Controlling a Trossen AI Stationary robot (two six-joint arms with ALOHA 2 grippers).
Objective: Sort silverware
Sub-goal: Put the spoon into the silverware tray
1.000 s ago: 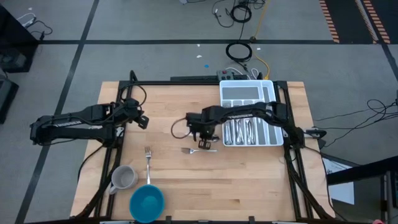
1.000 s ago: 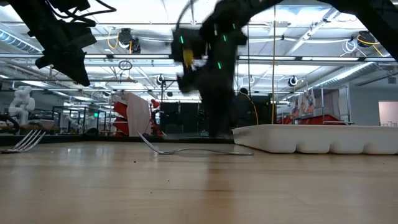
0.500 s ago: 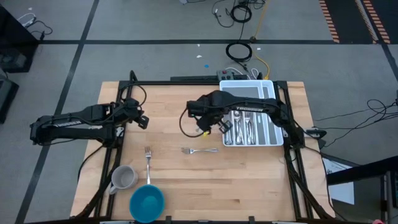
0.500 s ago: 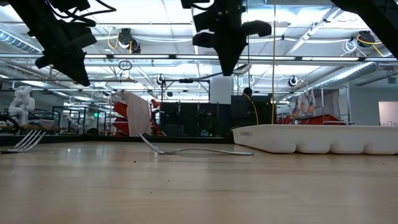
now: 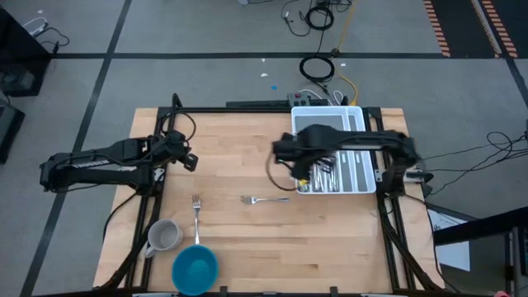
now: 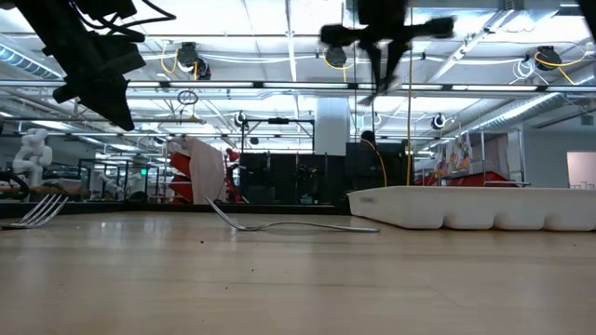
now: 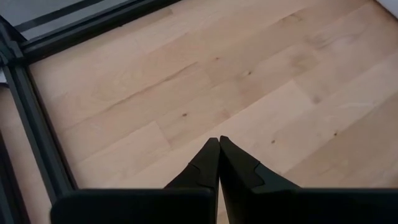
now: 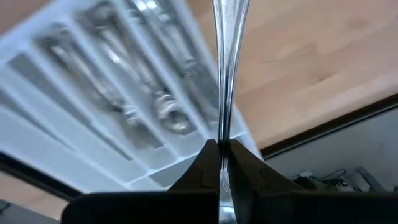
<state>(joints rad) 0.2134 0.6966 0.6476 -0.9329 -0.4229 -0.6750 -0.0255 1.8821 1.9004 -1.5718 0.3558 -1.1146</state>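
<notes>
My right gripper (image 5: 302, 172) hangs high over the left edge of the white organiser tray (image 5: 360, 115) and is shut on one slim shiny piece of silverware (image 8: 221, 68). That piece shows edge-on, so I cannot tell its kind. Two forks lie flat on the wood: one (image 5: 264, 199) mid-table, one (image 5: 196, 210) nearer the left. Several pieces lie in the tray's compartments (image 8: 155, 106). My left gripper (image 5: 191, 161) waits shut above the table's left part, holding nothing (image 7: 219, 146). My right gripper pinches the piece's slim shaft (image 8: 221, 134) between its two fingers. The fingers point steeply down, and the piece lies across them, sticking out to both sides of their tips. It is lifted clear, above the tray's left edge (image 6: 374, 91).
A grey mug (image 5: 163, 236) and a blue bowl (image 5: 195, 269) stand near the table's front left. The tray sits at the back right, its low white wall (image 6: 475, 207) rising from the wood. Black frame rails run along the table's sides (image 7: 37, 137).
My right gripper has risen from the table beside the mid-table fork and gone toward the table's right edge, to the tray. It has rolled about its own line, carrying the piece lifted clear. The mid-table fork has stayed where it was.
</notes>
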